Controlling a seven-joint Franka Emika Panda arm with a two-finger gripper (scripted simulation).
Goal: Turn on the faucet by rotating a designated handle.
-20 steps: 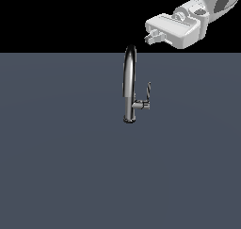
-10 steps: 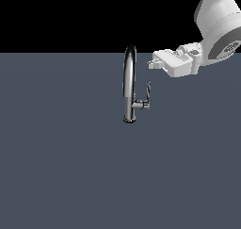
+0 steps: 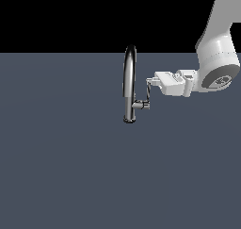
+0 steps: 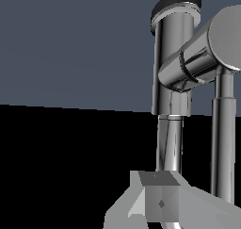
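Grey floor, faucet, tool beside.

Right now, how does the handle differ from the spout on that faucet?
The spout is a tall tube arching over at its top; the handle is a short thin lever on a horizontal stub low on the body. The spout stands clear of the gripper, which is right at the handle's upper end. Both are shiny chrome.

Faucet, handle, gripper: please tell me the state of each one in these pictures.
faucet: standing upright on the grey surface, no water visible.
handle: thin lever pointing up from its side stub, gripper at its tip.
gripper: level with the lever's top; open or shut cannot be told.
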